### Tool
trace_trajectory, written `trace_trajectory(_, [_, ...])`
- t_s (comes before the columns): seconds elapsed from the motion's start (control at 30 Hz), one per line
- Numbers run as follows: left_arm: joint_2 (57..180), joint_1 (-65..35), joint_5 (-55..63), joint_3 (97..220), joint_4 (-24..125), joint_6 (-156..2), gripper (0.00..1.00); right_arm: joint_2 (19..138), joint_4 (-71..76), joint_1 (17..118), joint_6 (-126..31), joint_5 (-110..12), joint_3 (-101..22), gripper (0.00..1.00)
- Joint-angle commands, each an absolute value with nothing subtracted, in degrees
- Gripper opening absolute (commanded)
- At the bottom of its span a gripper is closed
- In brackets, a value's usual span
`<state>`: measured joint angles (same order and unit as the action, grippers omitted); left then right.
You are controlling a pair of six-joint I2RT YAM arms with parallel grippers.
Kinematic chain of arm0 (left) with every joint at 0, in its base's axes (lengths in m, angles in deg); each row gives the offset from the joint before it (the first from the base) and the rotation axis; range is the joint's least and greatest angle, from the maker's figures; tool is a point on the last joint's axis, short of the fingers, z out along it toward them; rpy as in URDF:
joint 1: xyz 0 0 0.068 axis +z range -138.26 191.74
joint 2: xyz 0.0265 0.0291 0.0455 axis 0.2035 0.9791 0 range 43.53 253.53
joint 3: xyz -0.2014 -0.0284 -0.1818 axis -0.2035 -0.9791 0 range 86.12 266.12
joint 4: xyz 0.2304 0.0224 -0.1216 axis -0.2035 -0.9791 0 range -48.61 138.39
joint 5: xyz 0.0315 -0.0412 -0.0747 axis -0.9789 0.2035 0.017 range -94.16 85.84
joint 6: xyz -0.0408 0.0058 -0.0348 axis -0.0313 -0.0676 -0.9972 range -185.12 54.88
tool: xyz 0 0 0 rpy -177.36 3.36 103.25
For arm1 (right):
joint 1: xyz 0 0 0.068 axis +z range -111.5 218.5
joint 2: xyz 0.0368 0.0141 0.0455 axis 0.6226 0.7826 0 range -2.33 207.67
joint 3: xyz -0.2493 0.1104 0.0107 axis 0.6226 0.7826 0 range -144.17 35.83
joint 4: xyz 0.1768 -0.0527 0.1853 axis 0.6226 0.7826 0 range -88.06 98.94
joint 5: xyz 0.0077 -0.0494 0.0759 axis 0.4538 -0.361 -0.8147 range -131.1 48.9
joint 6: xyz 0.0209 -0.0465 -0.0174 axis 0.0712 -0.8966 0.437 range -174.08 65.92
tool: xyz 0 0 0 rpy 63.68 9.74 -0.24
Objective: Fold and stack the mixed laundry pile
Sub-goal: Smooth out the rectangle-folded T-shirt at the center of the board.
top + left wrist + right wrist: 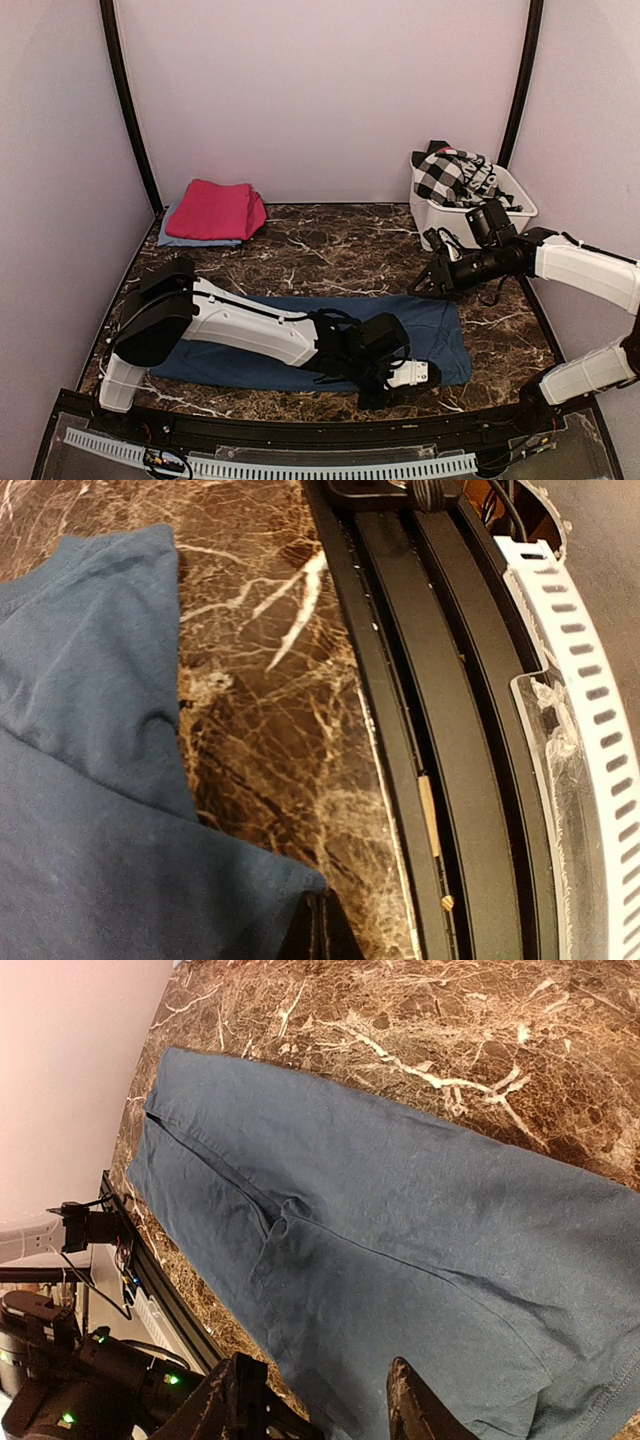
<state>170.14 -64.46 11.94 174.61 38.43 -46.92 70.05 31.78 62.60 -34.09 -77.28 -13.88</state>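
Note:
A pair of navy-blue trousers (300,345) lies spread flat across the middle of the marble table (330,250). My left gripper (390,392) reaches over to its near right edge. In the left wrist view its fingers (320,932) are pressed together on a corner of the navy-blue trousers (90,780). My right gripper (422,285) hovers over the trousers' far right corner, open. In the right wrist view its fingertips (325,1410) stand apart above the navy-blue trousers (400,1220) with nothing between them. The rest of the mixed laundry pile sits at the back.
At the back left a folded magenta-pink cloth (213,209) rests on a light-blue piece (190,240). The white tub (440,215) at the back right holds a black-and-white checked garment (455,177). A black rail (450,730) runs along the table's near edge.

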Motion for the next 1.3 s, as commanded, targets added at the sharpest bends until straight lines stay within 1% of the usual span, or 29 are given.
trace_trajectory(0.0, [164.6, -61.7, 16.3, 175.7, 39.4, -51.3, 0.00, 69.6, 30.2, 62.1, -34.5, -77.7, -13.8, 0.48])
trace_trajectory(0.23, [161.1, -56.4, 19.7, 173.2, 43.9, -55.0, 0.00, 70.1, 30.2, 62.1, -34.6, -77.5, -14.1, 0.47])
trace_trajectory(0.47, [161.3, -52.2, 18.0, 172.0, 46.5, -55.8, 0.00, 70.5, 30.5, 61.8, -34.5, -77.3, -14.3, 0.47])
trace_trajectory(0.87, [164.7, -49.3, 6.0, 172.3, 50.1, -54.6, 0.00, 69.5, 31.5, 61.8, -33.2, -77.4, -12.7, 0.46])
trace_trajectory(0.93, [165.3, -49.2, 2.9, 173.1, 49.1, -54.9, 0.05, 69.6, 31.4, 61.9, -32.8, -78.0, -12.1, 0.46])
trace_trajectory(0.97, [165.5, -49.1, 1.8, 173.9, 48.2, -55.2, 0.13, 69.7, 31.4, 61.9, -32.7, -78.0, -11.8, 0.46])
trace_trajectory(1.0, [165.8, -49.1, -0.3, 174.4, 46.4, -55.5, 0.18, 69.5, 31.5, 61.9, -32.6, -78.0, -11.5, 0.45])
trace_trajectory(1.03, [165.8, -49.0, -1.4, 175.1, 45.4, -56.4, 0.28, 69.3, 31.8, 61.9, -32.5, -77.9, -11.4, 0.45])
trace_trajectory(1.1, [165.3, -48.5, -4.1, 175.5, 43.0, -58.0, 0.37, 68.8, 32.4, 62.1, -32.3, -77.2, -11.3, 0.45])
trace_trajectory(1.17, [162.9, -47.7, -6.6, 174.3, 42.2, -60.6, 0.39, 68.1, 32.6, 62.7, -31.4, -76.9, -10.9, 0.44])
trace_trajectory(1.27, [159.8, -45.6, -8.4, 171.7, 42.2, -66.1, 0.40, 68.0, 32.0, 65.6, -29.5, -75.8, -9.8, 0.43])
